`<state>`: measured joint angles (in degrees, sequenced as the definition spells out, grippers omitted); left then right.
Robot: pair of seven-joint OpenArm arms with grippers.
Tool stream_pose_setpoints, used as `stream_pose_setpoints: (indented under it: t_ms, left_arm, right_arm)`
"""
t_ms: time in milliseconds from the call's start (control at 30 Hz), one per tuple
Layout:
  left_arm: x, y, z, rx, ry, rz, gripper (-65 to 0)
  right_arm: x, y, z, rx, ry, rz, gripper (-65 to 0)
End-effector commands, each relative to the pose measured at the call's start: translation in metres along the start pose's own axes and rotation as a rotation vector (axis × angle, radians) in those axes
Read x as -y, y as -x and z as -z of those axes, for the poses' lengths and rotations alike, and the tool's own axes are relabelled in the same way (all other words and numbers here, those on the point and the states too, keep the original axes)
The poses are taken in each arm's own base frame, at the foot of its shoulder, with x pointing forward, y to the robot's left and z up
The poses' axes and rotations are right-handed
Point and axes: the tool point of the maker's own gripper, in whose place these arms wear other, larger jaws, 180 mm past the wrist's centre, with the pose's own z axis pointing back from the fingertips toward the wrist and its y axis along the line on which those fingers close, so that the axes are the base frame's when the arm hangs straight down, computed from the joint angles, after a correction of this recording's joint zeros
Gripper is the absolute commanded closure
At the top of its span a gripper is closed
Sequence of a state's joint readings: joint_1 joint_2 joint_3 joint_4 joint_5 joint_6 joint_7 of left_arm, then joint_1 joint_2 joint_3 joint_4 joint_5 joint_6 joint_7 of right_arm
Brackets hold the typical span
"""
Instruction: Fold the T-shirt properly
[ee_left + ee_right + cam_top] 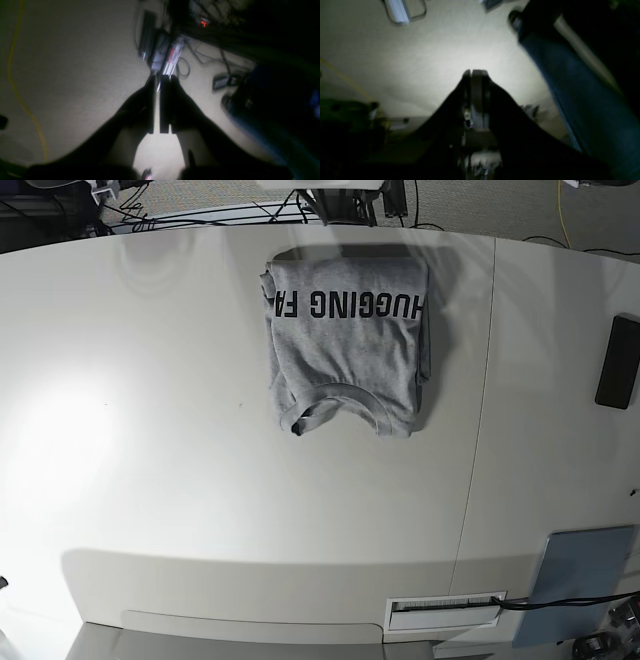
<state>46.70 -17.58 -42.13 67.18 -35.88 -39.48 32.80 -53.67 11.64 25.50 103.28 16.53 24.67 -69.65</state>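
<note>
Grey T-shirt (348, 345) folded on table (150, 430)

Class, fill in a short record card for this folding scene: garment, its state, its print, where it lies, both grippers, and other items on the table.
garment: grey T-shirt
state: folded into a compact rectangle, collar toward the near edge
print: black capitals, upside down in the base view
place: far middle of the white table
left gripper: shut, empty, off the table
right gripper: shut, empty, off the table
other items: black slab, blue-grey sheet
</note>
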Motion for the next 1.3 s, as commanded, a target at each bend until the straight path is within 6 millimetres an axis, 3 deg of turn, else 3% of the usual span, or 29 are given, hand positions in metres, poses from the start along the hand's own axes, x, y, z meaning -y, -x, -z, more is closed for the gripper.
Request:
stream_pose_setpoints:
  t_ms: [0, 133, 233, 400, 567, 767, 1033, 1267]
  left_arm:
    - [-0.013, -0.003, -0.003, 0.009, -0.021, 0.004, -2.4]
    - [-0.041, -0.004, 0.011, -0.011, -0.076, 0.002, -2.4]
    - [-0.051, -0.003, 0.022, -0.056, -0.086, 0.028, -2.4]
    - [-0.044, 0.025, 0.042, -0.215, -0.058, 0.131, -2.9]
    - [-0.031, 0.055, 0.067, -0.245, -0.107, 0.113, -9.8]
    - [0.01, 0.074, 0.105, -0.218, -0.138, 0.028, -10.0]
    - [0.112, 0.061, 0.164, -0.199, 0.015, 0.085, -10.0]
    - [0.139, 0.058, 0.178, -0.202, 0.02, 0.125, -10.0]
  right_arm:
    - [0.006, 0.009, 0.006, -0.037, 0.002, 0.011, 0.0]
    - [0.003, 0.025, 0.042, -0.138, -0.067, 0.09, 0.0]
    - [0.004, 0.034, 0.067, -0.194, -0.117, 0.118, 0.0]
    - [0.014, 0.035, 0.101, -0.2, -0.137, 0.149, 0.0]
    - [0.015, 0.012, 0.13, -0.112, -0.137, 0.191, 0.0]
    - [-0.001, -0.038, 0.15, 0.041, -0.183, 0.26, 0.0]
    - [-0.027, -0.105, 0.152, 0.168, -0.233, 0.199, 0.0]
    - [-0.047, -0.12, 0.153, 0.205, -0.245, 0.07, 0.0]
